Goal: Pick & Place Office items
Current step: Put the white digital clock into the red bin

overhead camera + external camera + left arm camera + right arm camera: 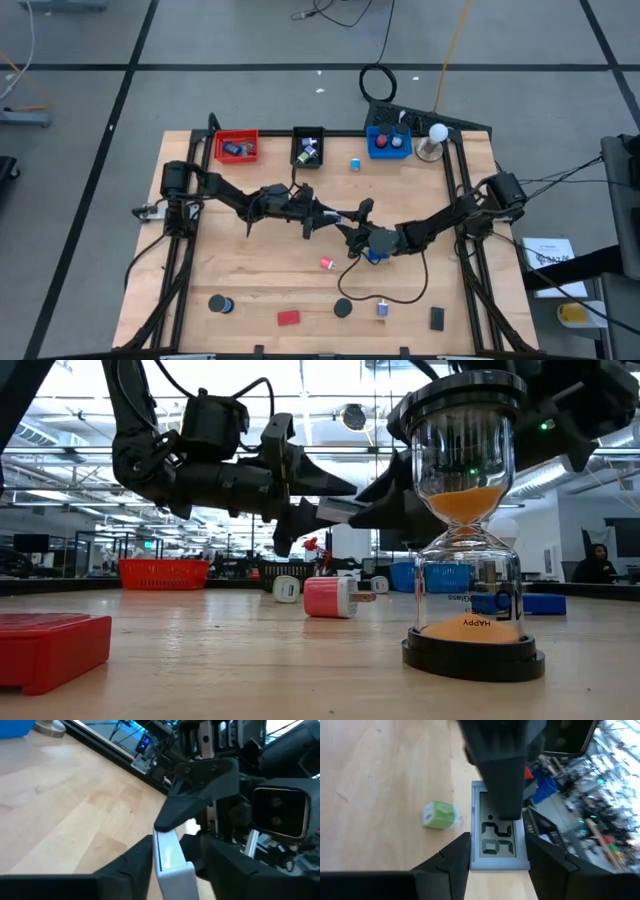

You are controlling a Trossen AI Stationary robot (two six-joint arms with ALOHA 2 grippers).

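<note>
Small digital clock (pixel 497 851), grey-white with dark digits on its face, is up off the tabletop (pixel 250 260) near the middle, caught between both arms. The right end effector (pixel 497 842) has its fingers part open around the clock's two sides. The left end effector (pixel 175 855) reaches in from the opposite side, fingers drawn in about as far against the same clock, one of them lying across the display; which arm is holding it, and how firmly, is unclear. Step looks like a mid-air handover, early in the job since most items are unsorted. Next move likely needs one arm to let go cleanly while the other has hold, then a carry to a tray; which arm gives, cannot tell. Well away from the clock, toward the trays, a small green block (pixel 439 815) lies on the wood. Further out: pink plug-like piece (pixel 327 263), blue item (pixel 377 256) under the right arm, hourglass (pixel 468 530) with orange sand, red block (pixel 288 319), one black disc (pixel 343 309), black block (pixel 437 318), teal piece (pixel 355 164). Along the far edge sit the red tray (pixel 236 135), black tray (pixel 297 146) and blue tray (pixel 372 143), each holding a few things, and a white ball lamp (pixel 437 132). Tabletop is pale wood planks in a black frame; grey tiled floor around, cables, an open lab behind.
</note>
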